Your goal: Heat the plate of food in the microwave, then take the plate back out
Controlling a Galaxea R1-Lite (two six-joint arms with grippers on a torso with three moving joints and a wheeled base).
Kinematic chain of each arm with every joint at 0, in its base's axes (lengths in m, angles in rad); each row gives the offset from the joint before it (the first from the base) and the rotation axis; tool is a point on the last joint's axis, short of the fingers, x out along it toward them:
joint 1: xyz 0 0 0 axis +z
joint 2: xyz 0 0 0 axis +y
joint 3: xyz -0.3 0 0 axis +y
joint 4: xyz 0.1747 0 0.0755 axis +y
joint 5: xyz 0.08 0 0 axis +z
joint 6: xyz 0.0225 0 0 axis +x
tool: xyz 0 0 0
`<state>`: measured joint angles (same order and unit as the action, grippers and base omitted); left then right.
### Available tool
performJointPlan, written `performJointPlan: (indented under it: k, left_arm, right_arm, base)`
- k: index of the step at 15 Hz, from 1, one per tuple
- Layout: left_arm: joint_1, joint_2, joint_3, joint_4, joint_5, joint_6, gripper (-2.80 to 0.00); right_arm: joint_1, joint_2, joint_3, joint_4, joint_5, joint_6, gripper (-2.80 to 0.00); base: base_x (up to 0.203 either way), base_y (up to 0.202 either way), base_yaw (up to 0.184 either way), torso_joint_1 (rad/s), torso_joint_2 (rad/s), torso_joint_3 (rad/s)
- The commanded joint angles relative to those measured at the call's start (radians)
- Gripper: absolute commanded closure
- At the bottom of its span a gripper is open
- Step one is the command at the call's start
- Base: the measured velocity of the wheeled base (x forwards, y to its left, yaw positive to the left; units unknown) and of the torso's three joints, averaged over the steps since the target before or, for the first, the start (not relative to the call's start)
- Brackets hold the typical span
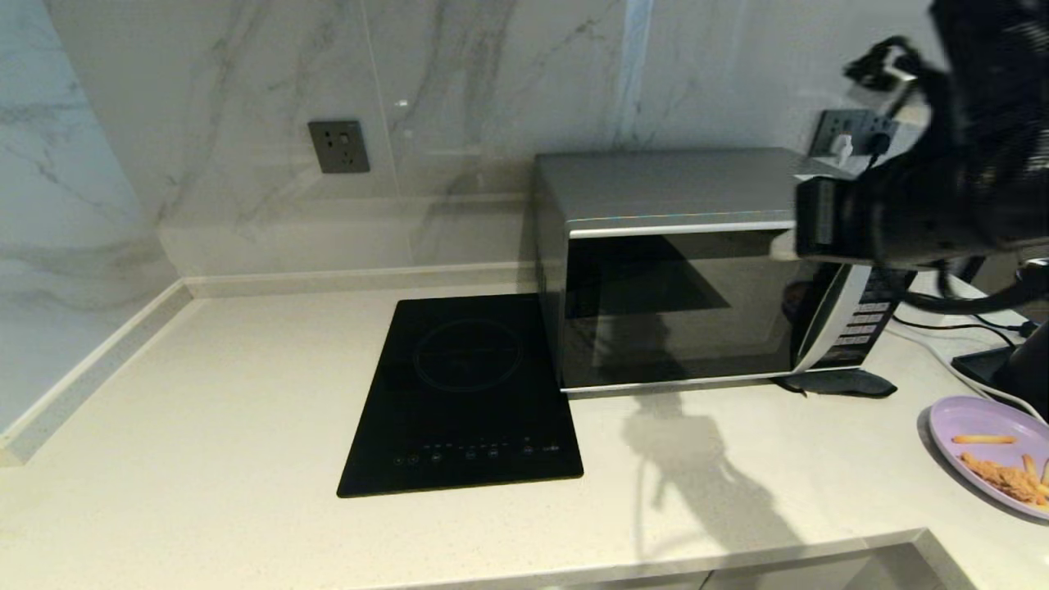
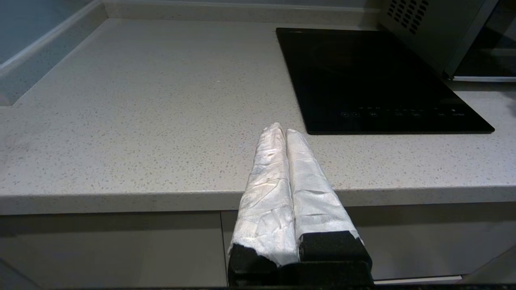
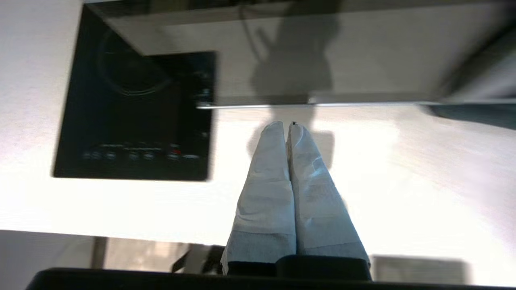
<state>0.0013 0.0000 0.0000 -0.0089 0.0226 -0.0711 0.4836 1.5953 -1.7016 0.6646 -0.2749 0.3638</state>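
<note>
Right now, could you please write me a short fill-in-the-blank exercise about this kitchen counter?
1. The microwave door is ____.
2. The plate of food rests on the ____, not inside the microwave.
3. The black induction hob lies to the microwave's ____ in the head view.
4. The right pincer is ____.

Missing words: shut; counter; left; shut

This is a kitchen. A silver microwave (image 1: pixel 672 270) sits on a pale speckled bench (image 1: pixel 205 393), next to a flat black hob (image 1: pixel 463 393) set into the top. The wall (image 1: pixel 246 106) behind is shiny marble with a socket (image 1: pixel 338 146). A plate (image 1: pixel 967 418) of fries lies nearby.
</note>
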Motion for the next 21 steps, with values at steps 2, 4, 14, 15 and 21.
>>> performJointPlan:
  k: [2, 4, 14, 15, 21]
  left_arm:
    - [0.0, 0.002, 0.0, 0.0, 0.0, -0.001, 0.0]
    - [0.0, 0.002, 0.0, 0.0, 0.0, -0.001, 0.0]
    - [0.0, 0.002, 0.0, 0.0, 0.0, -0.001, 0.0]
    - [0.0, 0.002, 0.0, 0.0, 0.0, -0.001, 0.0]
    - [0.0, 0.002, 0.0, 0.0, 0.0, -0.001, 0.0]
  right_arm:
    - [-0.138, -0.384, 0.157, 0.015, -0.001, -0.053, 0.0]
    - [-0.212, -0.573, 0.243, 0.019, -0.002, -0.075, 0.0]
    - [-0.458, -1.264, 0.664, 0.165, 0.034, -0.15, 0.0]
    - [-0.47, -1.318, 0.691, 0.174, 0.053, -0.157, 0.0]
    - [-0.488, -1.561, 0.857, 0.187, 0.133, -0.146, 0.0]
  base:
    - [0.0, 0.0, 0.0, 0.0, 0.0, 0.0]
    - [0.0, 0.0, 0.0, 0.0, 0.0, 0.0]
    - [0.0, 0.0, 0.0, 0.0, 0.0, 0.0]
    - [0.0, 0.0, 0.0, 0.0, 0.0, 0.0]
    - [0.0, 0.0, 0.0, 0.0, 0.0, 0.0]
